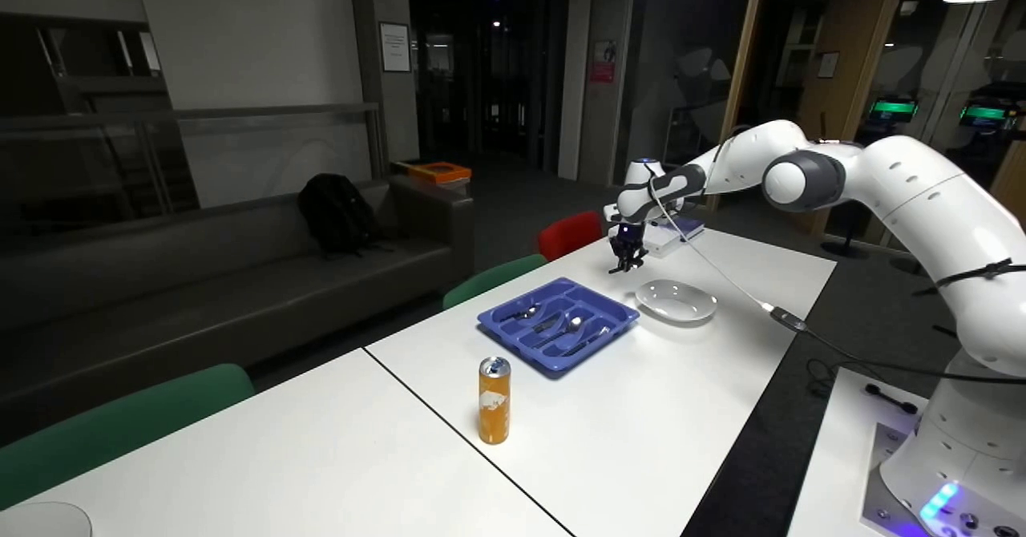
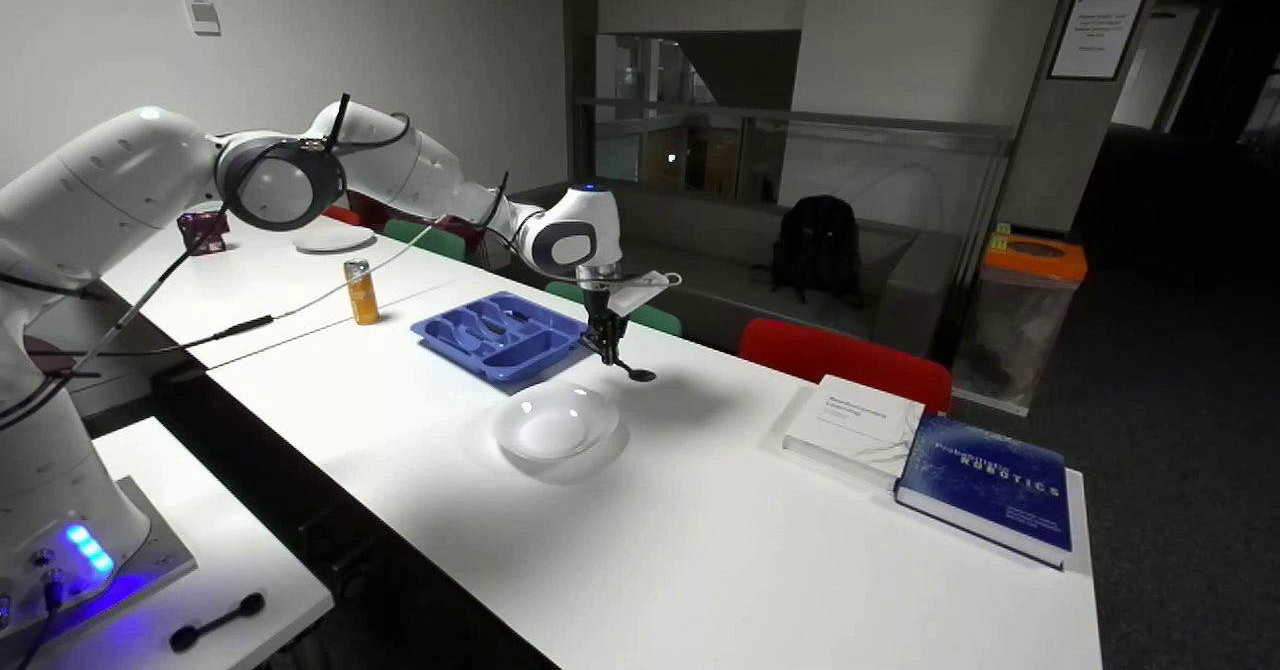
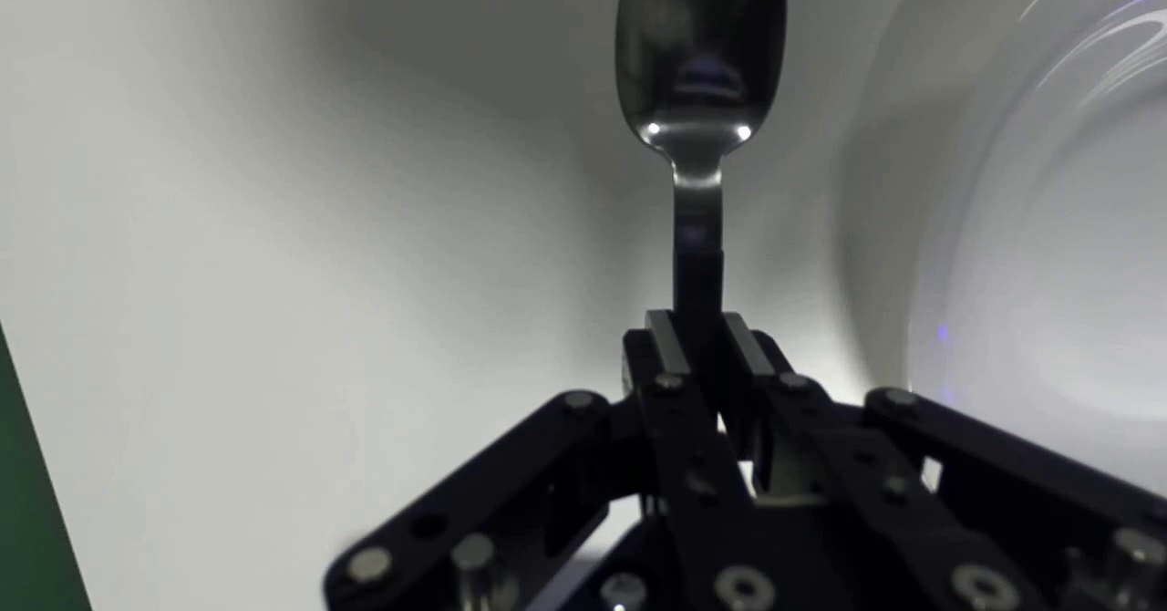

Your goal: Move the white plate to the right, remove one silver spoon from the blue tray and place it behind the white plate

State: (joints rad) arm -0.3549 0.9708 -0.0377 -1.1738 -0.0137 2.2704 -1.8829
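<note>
My gripper [image 3: 700,342] is shut on the handle of a silver spoon [image 3: 697,73]. The spoon's bowl points away from the fingers, and its shadow falls on the table. In an exterior view the gripper [image 2: 606,342] holds the spoon [image 2: 641,375] above the table, beyond the white plate [image 2: 555,425]. The plate sits flat and empty at the right in the wrist view [image 3: 1048,274]. In an exterior view the gripper [image 1: 627,261] is behind the plate [image 1: 676,303]. The blue tray [image 1: 517,345] lies beside the plate, with several pieces of cutlery in its compartments.
An orange can [image 1: 494,409] stands upright near the table seam. A white book [image 2: 855,425] and a blue book [image 2: 985,485] lie toward the table's end. A red chair [image 2: 845,360] and a green chair [image 1: 494,279] stand along the table's edge.
</note>
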